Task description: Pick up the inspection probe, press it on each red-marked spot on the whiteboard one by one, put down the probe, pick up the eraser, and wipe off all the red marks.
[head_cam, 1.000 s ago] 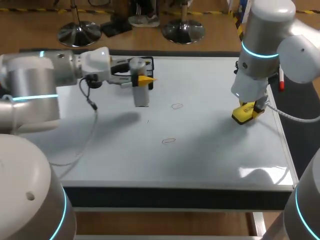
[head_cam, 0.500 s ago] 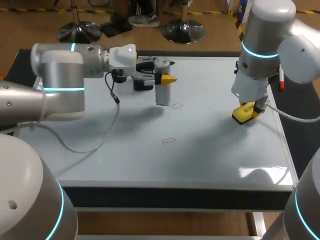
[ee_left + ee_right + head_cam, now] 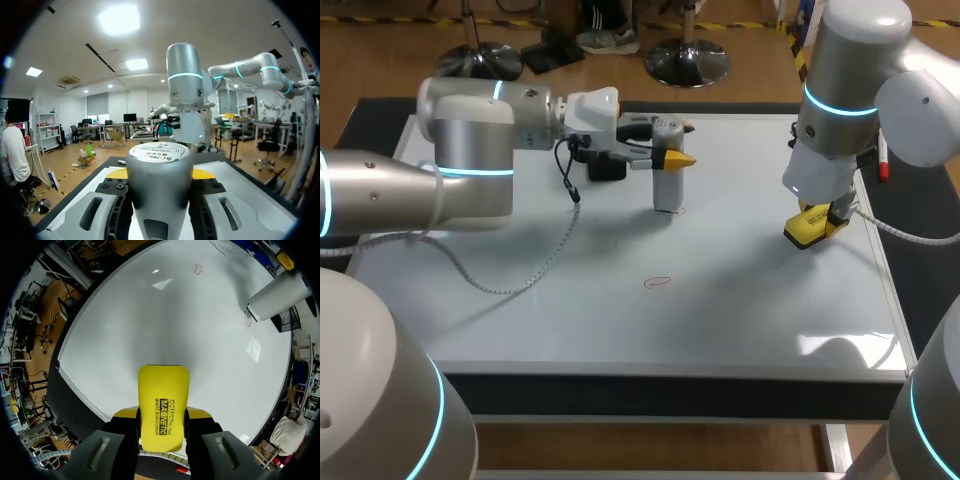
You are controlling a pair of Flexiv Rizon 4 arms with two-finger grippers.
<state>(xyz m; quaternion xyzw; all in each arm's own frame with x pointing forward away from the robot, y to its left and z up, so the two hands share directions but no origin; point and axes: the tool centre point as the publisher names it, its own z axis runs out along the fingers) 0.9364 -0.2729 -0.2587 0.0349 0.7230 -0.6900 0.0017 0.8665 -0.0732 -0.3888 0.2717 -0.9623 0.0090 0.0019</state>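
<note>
Left gripper (image 3: 671,152) clasping probe (image 3: 666,188) (upright), right gripper (image 3: 162,416) clasping eraser (image 3: 164,385)

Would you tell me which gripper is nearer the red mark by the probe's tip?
Left. The left gripper holds the probe just above that mark; the right gripper, shut on the eraser, is near the board's right edge.

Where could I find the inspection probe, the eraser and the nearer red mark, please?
inspection probe (image 3: 665,190), head view, on its lower grey body.
eraser (image 3: 164,400), right wrist view, on its yellow top face.
red mark (image 3: 658,282), head view, on the drawn oval nearest the camera.
</note>
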